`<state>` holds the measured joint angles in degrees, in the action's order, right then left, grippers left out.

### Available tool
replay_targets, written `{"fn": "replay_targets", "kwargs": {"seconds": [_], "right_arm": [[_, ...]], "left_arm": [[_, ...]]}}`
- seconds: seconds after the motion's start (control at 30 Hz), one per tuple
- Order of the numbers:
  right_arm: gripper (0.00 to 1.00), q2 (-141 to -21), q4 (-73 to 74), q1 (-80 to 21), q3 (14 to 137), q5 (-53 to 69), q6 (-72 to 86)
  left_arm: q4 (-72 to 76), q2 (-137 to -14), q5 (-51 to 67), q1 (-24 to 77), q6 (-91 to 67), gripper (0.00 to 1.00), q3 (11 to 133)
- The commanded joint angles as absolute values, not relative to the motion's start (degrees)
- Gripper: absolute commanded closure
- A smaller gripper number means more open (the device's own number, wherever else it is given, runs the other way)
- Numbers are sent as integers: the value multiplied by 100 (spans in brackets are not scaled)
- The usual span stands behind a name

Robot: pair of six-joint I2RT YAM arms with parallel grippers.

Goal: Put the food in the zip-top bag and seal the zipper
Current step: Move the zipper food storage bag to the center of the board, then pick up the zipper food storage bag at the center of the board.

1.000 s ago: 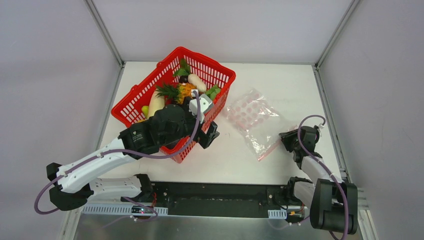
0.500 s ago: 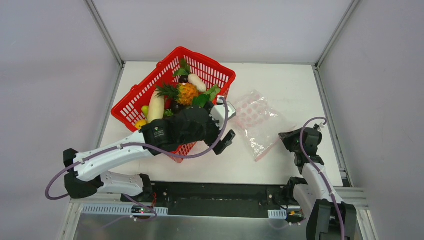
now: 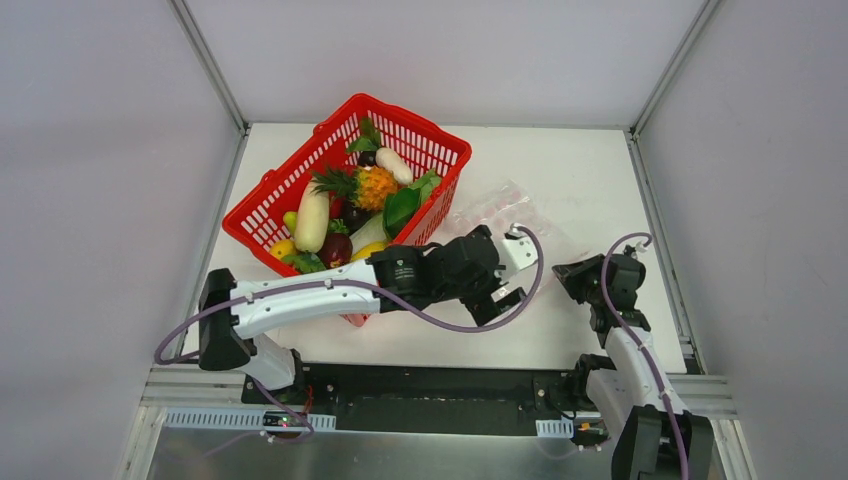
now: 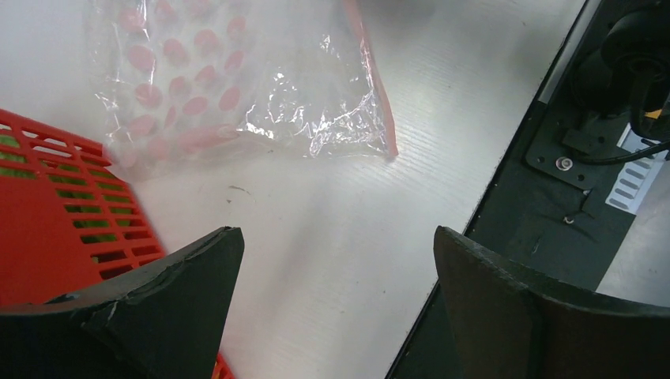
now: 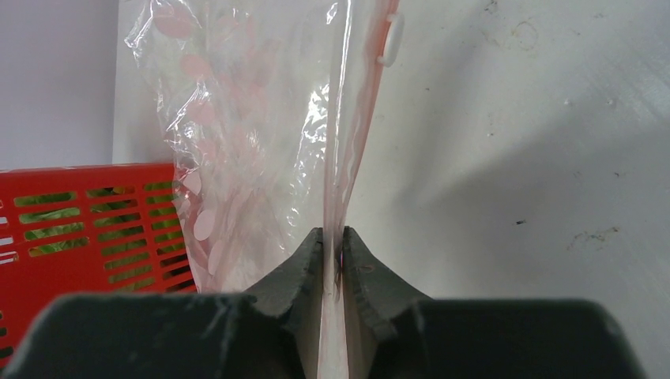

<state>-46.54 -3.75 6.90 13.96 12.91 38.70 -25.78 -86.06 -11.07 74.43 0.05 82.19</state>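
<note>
right claw (image 5: 333, 237): clamped on zipper (image 5: 351, 150) strip, bag edge pulled up on end.
left claw (image 4: 336, 237): fingers spread wide, holding nothing, over bare table (image 4: 316, 205).
zip-top bag (image 4: 221, 79): just ahead of left claw, runs away from right claw.
food (image 3: 360, 195): all in red basket (image 3: 410, 115), beside left claw, well apart from right claw.

zip-top bag (image 4: 237, 95): clear, pink dots | zipper (image 4: 378, 95): pink | basket (image 3: 270, 195): red
</note>
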Motion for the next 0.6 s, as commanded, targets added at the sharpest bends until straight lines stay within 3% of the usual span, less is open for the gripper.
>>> {"fn": "replay_targets", "kwargs": {"seconds": [0.0,0.57], "right_arm": [[84,-4478,-289,712,1694,1400,3754],[83,-4317,-140,712,1706,1546,3734]], "left_arm": [[-2031,-8913,-1128,7512,19,6,8446],[-841,-9949,-1661,7533,-311,6,8191]]}}
